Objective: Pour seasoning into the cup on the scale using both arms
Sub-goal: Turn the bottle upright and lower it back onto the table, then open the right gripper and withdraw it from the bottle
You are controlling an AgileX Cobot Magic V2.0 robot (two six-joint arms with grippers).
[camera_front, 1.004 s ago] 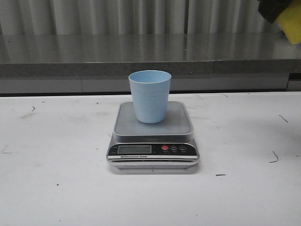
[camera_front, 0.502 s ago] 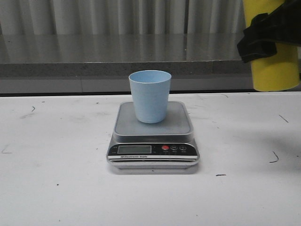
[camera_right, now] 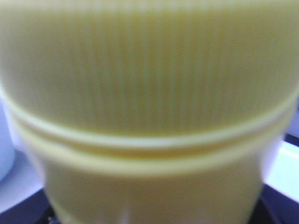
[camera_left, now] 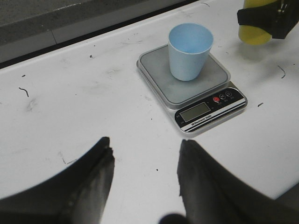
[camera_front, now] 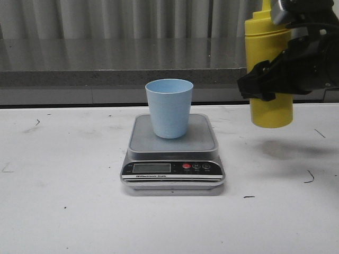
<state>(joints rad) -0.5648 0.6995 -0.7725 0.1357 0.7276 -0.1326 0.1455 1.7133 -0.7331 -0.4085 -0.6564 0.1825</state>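
Observation:
The pale blue cup point(camera_front: 169, 108) stands upright on the silver-grey scale point(camera_front: 172, 153) at the table's middle; both also show in the left wrist view, the cup point(camera_left: 189, 51) on the scale point(camera_left: 191, 91). My right gripper point(camera_front: 267, 79) is shut on the yellow seasoning bottle point(camera_front: 269, 108) and holds it upright in the air to the right of the cup, its base above the table. The bottle fills the right wrist view point(camera_right: 149, 112) and hides the fingers. My left gripper point(camera_left: 145, 163) is open and empty above bare table, near the front left of the scale.
A grey counter ledge point(camera_front: 106, 69) runs along the back behind the white table point(camera_front: 63, 211). The table's surface has small dark scuff marks.
My right gripper has come down and leftward with the yellow bottle, from the top right corner to beside the cup. The cup and scale have not moved.

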